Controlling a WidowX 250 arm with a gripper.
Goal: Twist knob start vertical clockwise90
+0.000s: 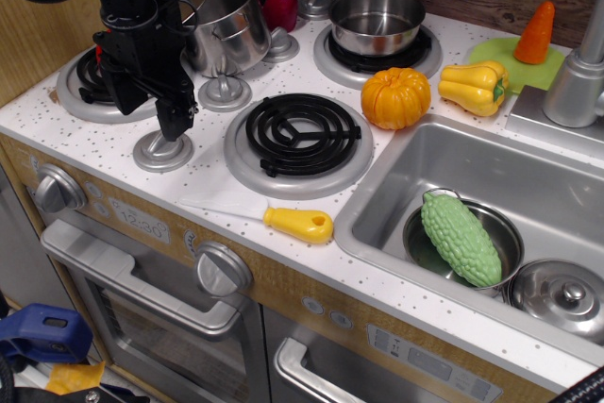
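Note:
The knob (160,153) is a small silver-grey stove knob with a flared round base, on the white counter between the front left burner (90,87) and the middle burner (300,139). My black gripper (176,125) comes down above and behind the knob. Its fingers stand apart, above and behind the raised ridge, which they partly hide. The knob's base disc and part of its ridge show.
Similar knobs stand behind it (225,92), (280,45). A steel pot (226,25) is just behind the gripper. A yellow-handled knife (297,224) lies near the front edge. An orange pumpkin (395,97), a yellow pepper (475,87) and the sink (528,186) with a green gourd (461,236) are to the right.

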